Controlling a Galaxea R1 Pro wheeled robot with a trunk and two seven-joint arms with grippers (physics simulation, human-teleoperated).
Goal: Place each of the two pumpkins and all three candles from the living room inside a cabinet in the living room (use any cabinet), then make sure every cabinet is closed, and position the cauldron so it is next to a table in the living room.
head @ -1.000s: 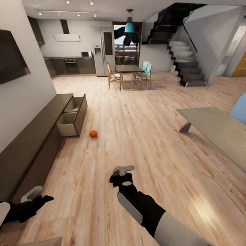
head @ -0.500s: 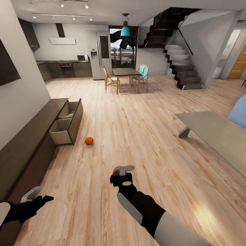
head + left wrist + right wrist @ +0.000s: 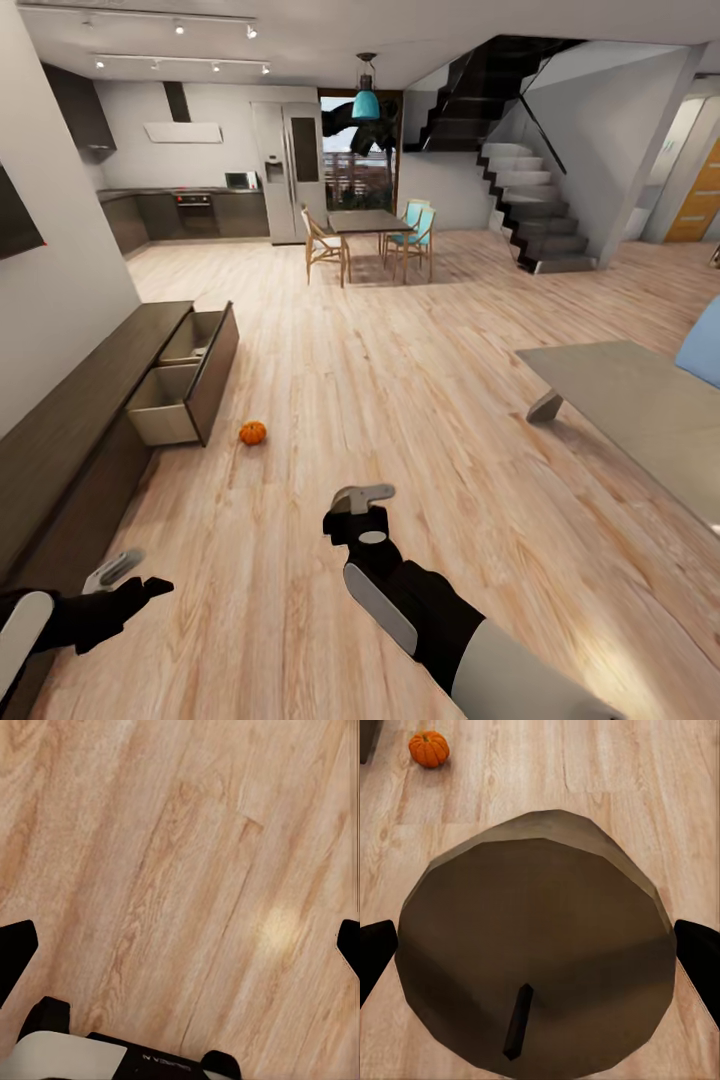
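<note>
Pumpkin (image 3: 252, 432), small, bright orange and ribbed, is seen lying on the pale wood-plank floor (image 3: 420, 420), just beside the lower of two drawers (image 3: 185, 395) that are pulled out of the cabinet (image 3: 70, 440). The cabinet is a long, low unit in dark brown wood with flat, handle-less fronts; the pale beige insides of the open drawers are exposed. The same pumpkin (image 3: 429, 748) is caught in the right wrist view, its short dark stem turned upward.

The right gripper (image 3: 360, 502) is held over bare floor in the middle of the room. In its wrist view a candle (image 3: 540, 922) is seen close up between the two black fingers (image 3: 375, 952): a dull, faceted round body with a thin dark wick (image 3: 517, 1021). Both fingers appear to be pressed against its sides.

The left gripper (image 3: 135, 577) is held low beside the cabinet front, its fingers spread wide over the grained planks with nothing between them.

The table (image 3: 640, 400), low and rectangular with a smooth grey top, is placed well apart at the right.
</note>
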